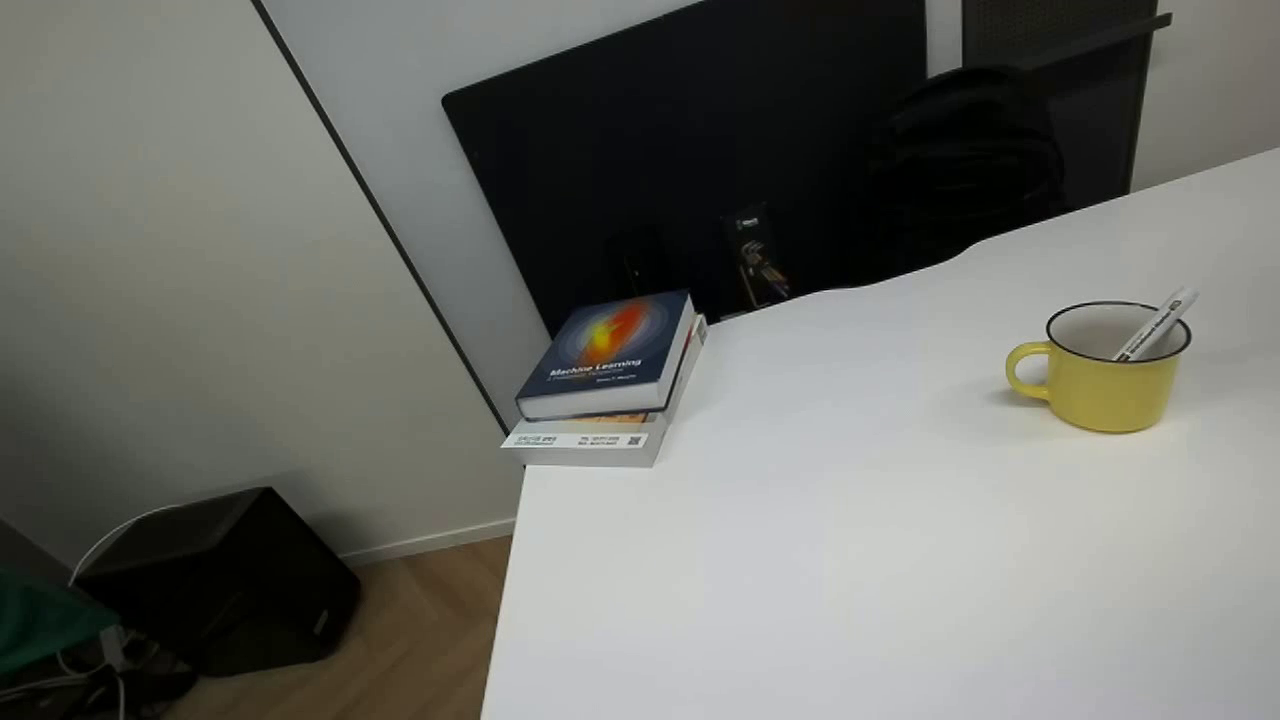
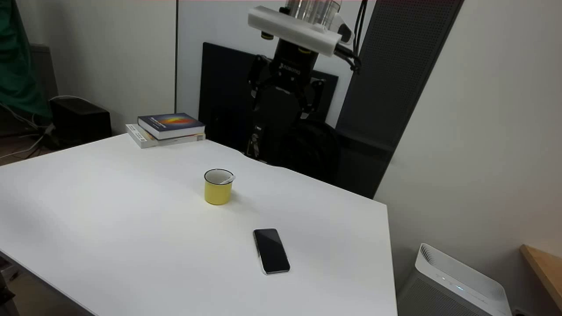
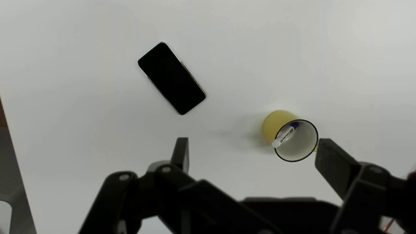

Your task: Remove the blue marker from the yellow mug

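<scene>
The yellow mug [image 1: 1110,395] stands upright on the white table, and it also shows in the exterior view [image 2: 217,194] and the wrist view [image 3: 275,123]. The blue marker [image 1: 1158,322] leans inside it, its pale end sticking out over the rim. In the wrist view the marker [image 3: 284,136] shows its blue end down inside the mug. The marker [image 2: 228,179] is small in an exterior view. My gripper [image 2: 280,109] is open and empty, well above the table. In the wrist view the mug lies between the gripper's fingertips [image 3: 253,146], close to the right finger, which partly hides the handle.
A black phone [image 2: 271,251] lies flat on the table [image 2: 131,237] near the mug, also seen in the wrist view [image 3: 172,78]. Two stacked books [image 1: 605,355] sit at a table corner, also in an exterior view [image 2: 171,126]. A white appliance [image 2: 461,281] stands beyond the table edge.
</scene>
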`<state>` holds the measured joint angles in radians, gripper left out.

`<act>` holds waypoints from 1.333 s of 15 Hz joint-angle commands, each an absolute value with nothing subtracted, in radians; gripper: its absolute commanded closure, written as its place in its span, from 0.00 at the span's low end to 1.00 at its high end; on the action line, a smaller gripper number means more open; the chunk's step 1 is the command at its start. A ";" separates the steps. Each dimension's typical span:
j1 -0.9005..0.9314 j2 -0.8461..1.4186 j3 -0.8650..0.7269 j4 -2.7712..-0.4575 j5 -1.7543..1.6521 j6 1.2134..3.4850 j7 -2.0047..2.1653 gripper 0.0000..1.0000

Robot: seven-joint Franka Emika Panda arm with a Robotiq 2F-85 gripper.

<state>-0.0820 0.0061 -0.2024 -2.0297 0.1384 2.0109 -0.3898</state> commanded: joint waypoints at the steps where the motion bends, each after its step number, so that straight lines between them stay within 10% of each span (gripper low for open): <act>1: -0.109 0.098 -0.175 -1.921 0.160 1.989 -0.395 0.00; 20: -0.146 0.203 -0.126 -1.835 0.152 1.989 -0.387 0.00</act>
<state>-0.1256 0.2035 -0.1469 -1.8379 0.1568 1.9916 -0.3907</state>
